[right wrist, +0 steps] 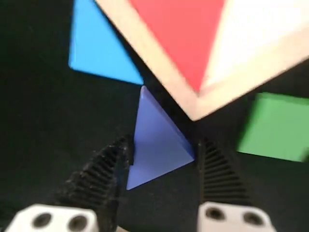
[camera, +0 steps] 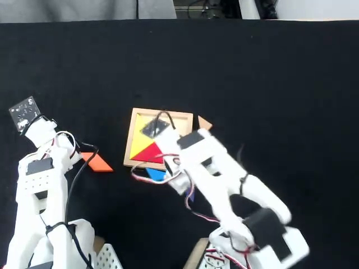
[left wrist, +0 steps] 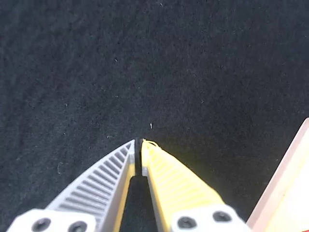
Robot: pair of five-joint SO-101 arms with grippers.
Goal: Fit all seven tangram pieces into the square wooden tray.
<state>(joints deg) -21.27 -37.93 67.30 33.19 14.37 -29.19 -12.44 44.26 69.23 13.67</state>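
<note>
Near corner of the tray (camera: 162, 112) behind the right arm (camera: 224, 174); green piece (right wrist: 273, 126) blurred.

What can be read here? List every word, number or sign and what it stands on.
No text can be read.
Dark square board on the left arm: pale marks, too small to read.
Wooden tray, red piece, violet triangle: no print.

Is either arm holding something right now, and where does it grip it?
Most likely the right one. The right end effector straddles the violet-blue triangle across its slanted sides, jaws closed on it; the left end effector is shut and empty.
</note>
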